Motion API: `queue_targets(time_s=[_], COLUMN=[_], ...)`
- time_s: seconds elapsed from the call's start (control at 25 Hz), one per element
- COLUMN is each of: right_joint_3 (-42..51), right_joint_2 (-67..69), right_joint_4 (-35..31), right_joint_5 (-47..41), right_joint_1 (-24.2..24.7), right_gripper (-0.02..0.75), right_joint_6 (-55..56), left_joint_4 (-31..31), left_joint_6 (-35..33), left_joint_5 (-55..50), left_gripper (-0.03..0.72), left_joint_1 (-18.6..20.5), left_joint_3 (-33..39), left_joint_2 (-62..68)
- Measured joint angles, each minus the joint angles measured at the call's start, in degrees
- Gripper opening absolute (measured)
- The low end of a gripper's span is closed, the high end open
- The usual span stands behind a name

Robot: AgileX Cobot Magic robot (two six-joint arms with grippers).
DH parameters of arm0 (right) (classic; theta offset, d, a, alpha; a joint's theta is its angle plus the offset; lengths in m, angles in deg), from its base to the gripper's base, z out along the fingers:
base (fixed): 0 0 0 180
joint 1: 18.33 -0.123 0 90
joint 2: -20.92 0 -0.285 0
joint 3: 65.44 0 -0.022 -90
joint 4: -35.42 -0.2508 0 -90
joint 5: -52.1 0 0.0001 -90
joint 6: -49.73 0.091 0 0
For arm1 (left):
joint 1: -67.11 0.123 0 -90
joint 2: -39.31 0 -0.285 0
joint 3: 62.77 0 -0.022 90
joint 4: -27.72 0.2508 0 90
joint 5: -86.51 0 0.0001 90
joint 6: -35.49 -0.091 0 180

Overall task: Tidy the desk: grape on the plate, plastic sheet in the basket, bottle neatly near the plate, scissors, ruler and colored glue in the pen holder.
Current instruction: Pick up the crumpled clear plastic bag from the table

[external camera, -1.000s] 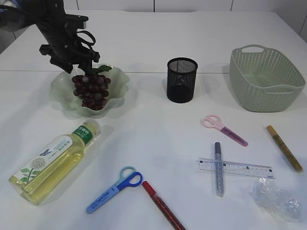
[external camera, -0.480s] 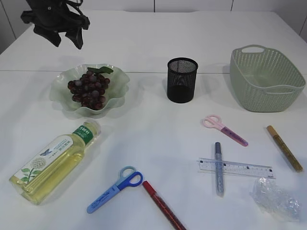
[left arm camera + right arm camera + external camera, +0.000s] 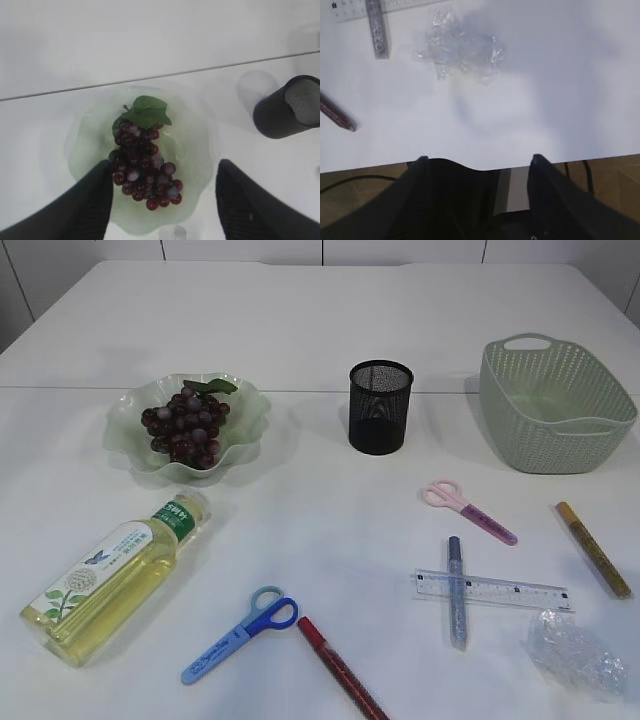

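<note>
Exterior view has no arms in it. The dark red grape bunch sits on the wavy pale green plate, with the black mesh pen holder at its 3 o'clock. The yellow-liquid plastic bottle lies on its side at the plate's 6 o'clock. The left gripper hangs above the plate, jaws apart, empty. The right gripper is spread too, with the crumpled clear plastic sheet at its 12 o'clock.

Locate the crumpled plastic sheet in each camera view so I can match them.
Exterior view: plastic sheet at bottom right, just below the ruler.
Left wrist view: not in it.
Right wrist view: plastic sheet upper centre.
Shared landmark: the ruler, at the top left there.
</note>
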Motion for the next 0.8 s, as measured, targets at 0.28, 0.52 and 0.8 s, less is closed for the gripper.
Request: queue_targets(time_s=[0.28, 0.52, 0.8], right_joint_3=[0.0, -0.1, -0.2], right_joint_2=[5.3, 9.9, 17.3], right_joint_4=[-4.3, -6.5, -5.6], right_joint_5=[6.2, 11.8, 15.4], right_joint_1=[0.0, 0.0, -2.5], right_gripper=[0.494, 0.505, 0.567], right_joint_6=[-11.1, -16.0, -19.4], left_joint_4=[1.6, 5.8, 6.3], left_joint_6=[0.0, -0.1, -0.1], left_joint_5=[-0.3, -0.6, -0.8], left_gripper=[0.477, 0.477, 0.477], left_joint_1=[-0.1, -0.1, -0.1], left_joint_3=[12.2, 22.6, 27.3], left_joint_2=[-13.8, -25.0, -31.8])
